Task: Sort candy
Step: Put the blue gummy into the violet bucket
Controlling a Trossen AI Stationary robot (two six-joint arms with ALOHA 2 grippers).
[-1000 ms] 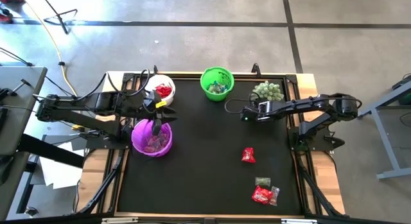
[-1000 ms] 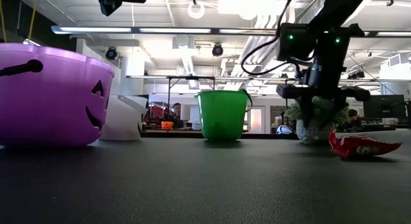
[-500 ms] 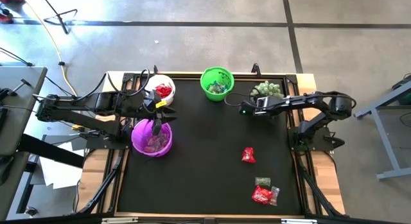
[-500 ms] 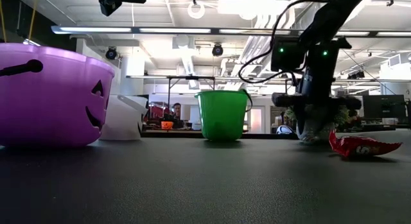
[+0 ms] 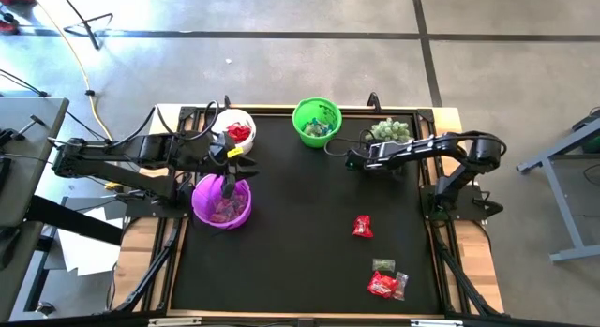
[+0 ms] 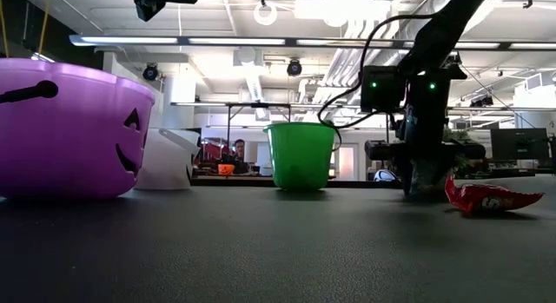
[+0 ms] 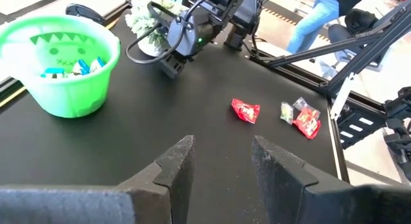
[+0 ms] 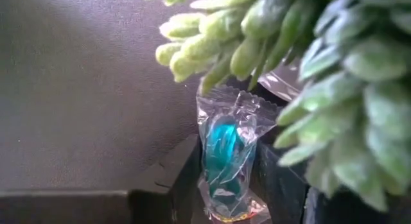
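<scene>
Between your right gripper's [image 8: 225, 185] jaws sits a clear-wrapped blue candy [image 8: 226, 153], pinched beside the spiky green ball [image 5: 391, 131]. Your left gripper [image 7: 221, 163] hangs open and empty over the purple bucket [image 5: 221, 201]. You look mid-pick, down at the mat: next, lift, swing to the green bucket [image 5: 317, 120] (blue sweets already inside, so likely the match) and release. More candy lies on the mat; no writing is readable.

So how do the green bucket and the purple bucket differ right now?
The green bucket is smaller and sits at the table's back edge; the purple bucket is wider and sits at the left edge. The green bucket holds blue-wrapped sweets, while the purple bucket's sweets look pinkish. The left gripper is over the purple bucket; none is over the green one. The purple one carries a jack-o'-lantern face, the green one a monster face with a jagged fringe.
</scene>
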